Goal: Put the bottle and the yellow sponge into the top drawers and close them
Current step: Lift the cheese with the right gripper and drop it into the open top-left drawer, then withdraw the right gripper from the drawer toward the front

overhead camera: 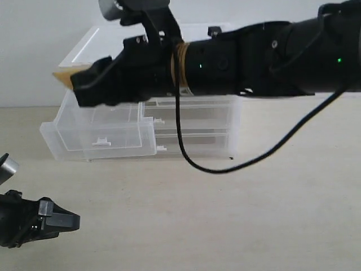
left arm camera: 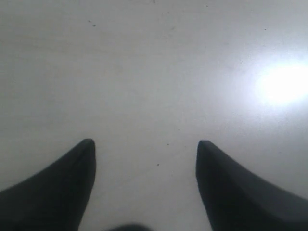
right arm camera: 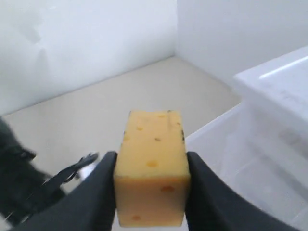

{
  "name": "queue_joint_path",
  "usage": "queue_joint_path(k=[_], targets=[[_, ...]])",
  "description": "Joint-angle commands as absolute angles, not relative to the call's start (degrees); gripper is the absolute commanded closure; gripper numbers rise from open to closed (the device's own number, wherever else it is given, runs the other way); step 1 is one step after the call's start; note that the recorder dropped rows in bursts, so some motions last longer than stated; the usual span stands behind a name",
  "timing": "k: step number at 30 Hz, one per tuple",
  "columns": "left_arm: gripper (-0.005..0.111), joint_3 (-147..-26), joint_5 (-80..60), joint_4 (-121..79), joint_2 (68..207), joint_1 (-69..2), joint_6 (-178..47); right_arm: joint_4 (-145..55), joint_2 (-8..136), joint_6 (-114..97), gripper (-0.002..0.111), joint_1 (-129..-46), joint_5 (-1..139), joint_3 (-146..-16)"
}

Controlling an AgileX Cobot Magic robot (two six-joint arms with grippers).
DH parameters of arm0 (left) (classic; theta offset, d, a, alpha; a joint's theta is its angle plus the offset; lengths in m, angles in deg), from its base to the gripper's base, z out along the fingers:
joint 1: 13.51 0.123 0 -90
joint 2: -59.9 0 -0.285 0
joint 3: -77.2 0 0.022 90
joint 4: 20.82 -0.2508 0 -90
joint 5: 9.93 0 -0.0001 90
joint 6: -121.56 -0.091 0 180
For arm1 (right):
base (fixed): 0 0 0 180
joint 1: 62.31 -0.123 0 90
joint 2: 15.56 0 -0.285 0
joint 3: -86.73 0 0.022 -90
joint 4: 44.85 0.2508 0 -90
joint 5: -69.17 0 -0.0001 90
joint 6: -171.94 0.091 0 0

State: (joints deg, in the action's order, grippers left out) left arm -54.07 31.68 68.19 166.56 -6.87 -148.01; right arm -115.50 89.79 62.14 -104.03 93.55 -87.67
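A black robot arm reaches across in front of the clear plastic cabinet with a white top [overhead camera: 96,45], which stands at the rear edge of the beige tabletop [overhead camera: 254,214] against a white wall. The arm hides most of the cabinet's upper row. A thin black cable [overhead camera: 186,152] hangs from it in a loop over the two shut full-width drawers [overhead camera: 194,135].

The left-hand clear top drawer [overhead camera: 101,135] is pulled out towards the front edge, and its small white tab handle faces forward.

The right gripper [overhead camera: 84,87] is clamped on the orange-yellow wedge-shaped foam sponge [right arm camera: 151,168], with one black finger on each flat side. It holds the sponge in the air at the cabinet's left end, higher than the open drawer's rim. Whether the sponge hangs over the drawer's opening or just beside its side wall cannot be told.

The exterior view shows only a thin sliver of the sponge past the fingers. The right wrist view shows its whole pitted face, with the clear drawer close beside it.

The left gripper [left arm camera: 144,144] is low over the front left of the tabletop. Its two black fingers stand wide apart with only bare surface between them. Only the left wrist view shows the bright glare patch [left arm camera: 281,84] on that surface.
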Motion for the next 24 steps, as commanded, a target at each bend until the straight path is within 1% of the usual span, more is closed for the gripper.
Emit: queue_joint_path(k=[1, 7, 8, 10, 11, 13, 14, 15, 16, 17, 19, 21, 23, 24], targets=[[0.05, -53.7, 31.9, 68.9, 166.0, -6.8, -148.2, -111.3, 92.2, 60.5, 0.108, -104.0, 84.8, -93.8], [0.05, -53.7, 31.9, 68.9, 166.0, -6.8, -148.2, -109.4, 98.5, 61.7, 0.108, -104.0, 81.4, -98.1], [0.05, -53.7, 31.9, 68.9, 166.0, -6.8, -148.2, -109.4, 99.5, 61.7, 0.105, -104.0, 80.2, -98.6], [0.05, -53.7, 31.9, 68.9, 166.0, -6.8, -148.2, -109.4, 100.9, 61.7, 0.093, -104.0, 77.9, -99.4], [0.05, -53.7, 31.9, 68.9, 166.0, -6.8, -148.2, -109.4, 101.4, 62.1, 0.081, -104.0, 77.1, -99.5], [0.05, -53.7, 31.9, 68.9, 166.0, -6.8, -148.2, -108.1, 101.4, 62.3, 0.051, -104.0, 76.8, -100.0], [0.05, -53.7, 31.9, 68.9, 166.0, -6.8, -148.2, -107.9, 101.4, 62.3, 0.039, -104.0, 76.6, -100.2], [0.05, -53.7, 31.9, 68.9, 166.0, -6.8, -148.2, -107.9, 101.4, 62.5, 0.034, -104.0, 76.2, -100.5], [0.05, -53.7, 31.9, 68.9, 166.0, -6.8, -148.2, -107.9, 101.2, 63.3, 0.034, -104.0, 75.0, -100.7], [0.05, -53.7, 31.9, 68.9, 166.0, -6.8, -148.2, -107.9, 100.3, 64.3, 0.036, -104.0, 72.9, -100.7], [0.05, -53.7, 32.0, 68.9, 166.0, -6.8, -148.2, -107.9, 98.5, 65.0, 0.047, -104.1, 69.2, -100.7], [0.05, -53.7, 32.0, 68.9, 166.0, -6.8, -148.2, -107.9, 96.4, 65.1, 0.061, -104.7, 65.5, -100.6], [0.05, -53.7, 32.0, 68.9, 166.0, -6.8, -148.2, -107.9, 94.1, 63.3, 0.07, -106.0, 62.5, -99.9], [0.05, -53.7, 32.0, 68.9, 166.0, -6.8, -148.2, -107.9, 93.1, 61.7, 0.072, -106.9, 61.4, -99.6]])
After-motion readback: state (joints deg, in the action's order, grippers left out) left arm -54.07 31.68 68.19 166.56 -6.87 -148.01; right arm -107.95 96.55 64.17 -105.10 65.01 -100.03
